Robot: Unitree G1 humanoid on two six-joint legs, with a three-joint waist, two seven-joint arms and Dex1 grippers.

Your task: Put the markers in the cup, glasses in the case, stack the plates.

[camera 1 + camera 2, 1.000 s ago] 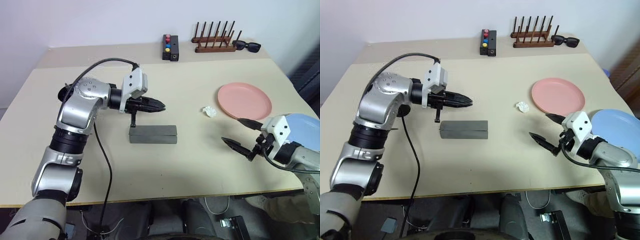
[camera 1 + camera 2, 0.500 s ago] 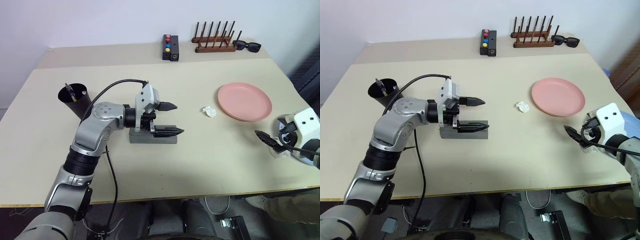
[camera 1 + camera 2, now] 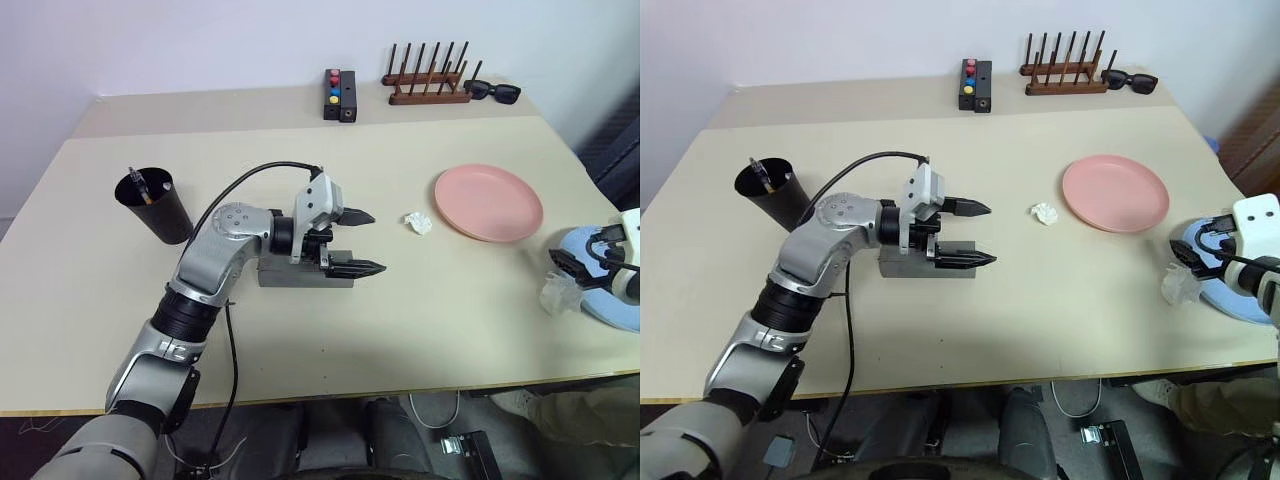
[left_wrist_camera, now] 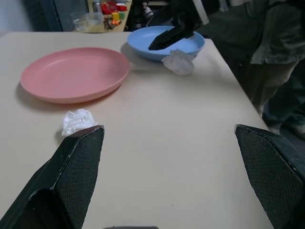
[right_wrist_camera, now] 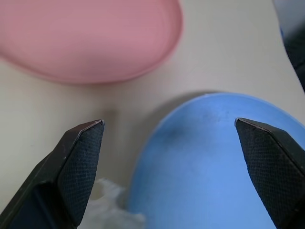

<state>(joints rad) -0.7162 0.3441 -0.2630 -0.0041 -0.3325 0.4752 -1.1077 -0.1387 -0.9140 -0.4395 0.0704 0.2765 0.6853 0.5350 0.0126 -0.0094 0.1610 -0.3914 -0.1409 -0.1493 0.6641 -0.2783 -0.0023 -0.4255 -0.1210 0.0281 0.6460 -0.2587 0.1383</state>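
The black cup (image 3: pixel 155 205) holds markers (image 3: pixel 139 186), the grey case (image 3: pixel 300 273) lies shut; both grippers' fingers spread wide.

The left gripper (image 3: pixel 358 243) now gapes wide over the closed case (image 3: pixel 300 274) — the right gripper (image 3: pixel 1188 256) swings out to the blue plate (image 3: pixel 1240 296) at the table's right edge.

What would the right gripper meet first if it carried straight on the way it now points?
Most likely the blue plate: the right gripper, jaws open, aims down at its near rim. The pink plate lies beyond; depth is hard to judge.
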